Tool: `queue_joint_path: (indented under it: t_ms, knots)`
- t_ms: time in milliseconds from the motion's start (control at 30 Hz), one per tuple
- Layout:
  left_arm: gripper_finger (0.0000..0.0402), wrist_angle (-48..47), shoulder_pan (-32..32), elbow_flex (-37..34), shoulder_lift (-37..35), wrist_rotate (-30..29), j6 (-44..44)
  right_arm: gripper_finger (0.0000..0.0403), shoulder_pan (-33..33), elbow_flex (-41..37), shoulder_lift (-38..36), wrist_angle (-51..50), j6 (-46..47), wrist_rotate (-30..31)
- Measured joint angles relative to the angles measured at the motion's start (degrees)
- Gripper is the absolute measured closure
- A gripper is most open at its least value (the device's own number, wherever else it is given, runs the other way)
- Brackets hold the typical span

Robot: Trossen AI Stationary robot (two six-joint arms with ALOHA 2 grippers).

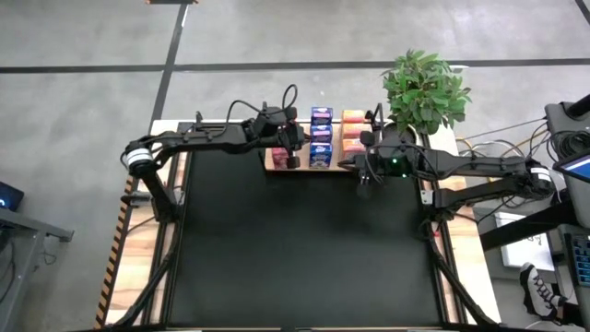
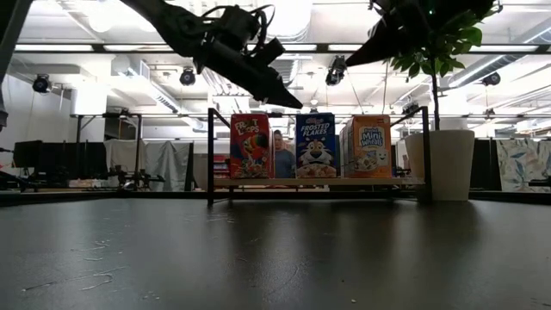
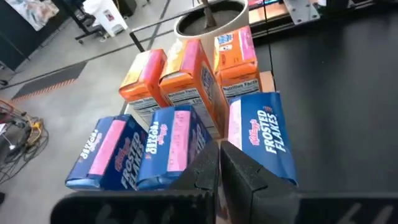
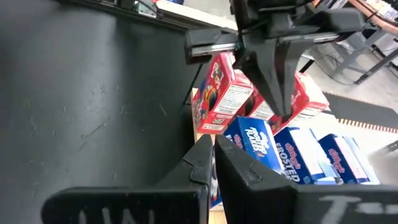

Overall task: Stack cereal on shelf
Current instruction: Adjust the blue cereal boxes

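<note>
Black table [image 1: 304,249] under open workshop ceiling. At its far edge, wooden shelf [image 1: 304,168] bearing cereal boxes [image 1: 321,138] in three rows: red, blue, orange. Just above the red row, left gripper [image 1: 293,148] with fingers pinched together, holding nothing. Near the orange row's front, right gripper [image 1: 365,175], fingers likewise closed. Beside the shelf, a potted plant [image 1: 424,88]

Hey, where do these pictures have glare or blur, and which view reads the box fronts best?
Low view: bright ceiling lights wash out the top, both arms show as dark silhouettes, yet the cereal boxes read clearly on the shelf. High view: even light, fronts hidden. Left wrist view: lettering readable, near fingers soft. Right wrist view: fingers blurred.
</note>
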Motion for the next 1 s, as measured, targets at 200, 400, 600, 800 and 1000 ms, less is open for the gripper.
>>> queue_joint_path:
  t_ms: [200, 400, 600, 800, 1000]
  knots:
    - [0.0402, 0.14, 0.20, 0.09, 1.06, -0.01, 0.45, 0.0392, 0.00, -0.14, 0.17, 0.39, 0.05, 0.00]
    - [0.0402, -0.28, 0.26, 0.09, 0.87, -0.06, -0.75, 0.0392, 0.00, -0.20, 0.09, 1.09, 0.71, 0.00]
    - [0.0402, -3.70, 0.07, 0.50, -2.92, -0.15, -1.31, 0.0392, -0.17, 0.99, 2.03, 6.03, 3.14, 0.06]
    - [0.0402, -2.42, -0.41, -5.00, -11.63, -0.16, -3.42, 0.0394, -1.61, 7.97, 9.17, 3.71, 3.15, 0.85]
    - [0.0402, 6.29, -1.91, -14.47, -19.23, -0.13, -4.36, 0.0394, -4.11, 19.80, 17.87, -6.17, 2.32, 1.51]
